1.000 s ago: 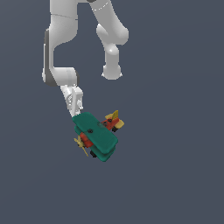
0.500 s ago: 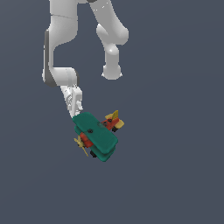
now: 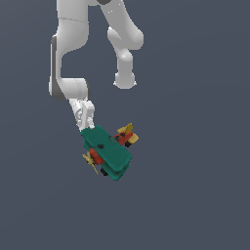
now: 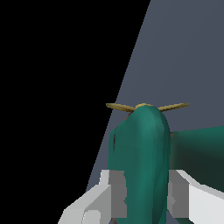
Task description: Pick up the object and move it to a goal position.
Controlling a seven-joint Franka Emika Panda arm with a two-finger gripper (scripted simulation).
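The gripper (image 4: 146, 201) is clamped on the toy biplane (image 3: 108, 150), one finger on each side of a teal-green wing end in the wrist view. In the exterior view the plane rests on the surface below the white arm (image 3: 68, 58), slightly toward that view's left, yellow propeller (image 4: 146, 106) pointing lower left, yellow tail (image 3: 128, 131) to the right.

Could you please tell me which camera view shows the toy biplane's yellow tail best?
The exterior view: the yellow tail sticks out clearly behind the toy biplane. The wrist view shows only the green wing between the gripper fingers and the propeller; the tail is hidden.
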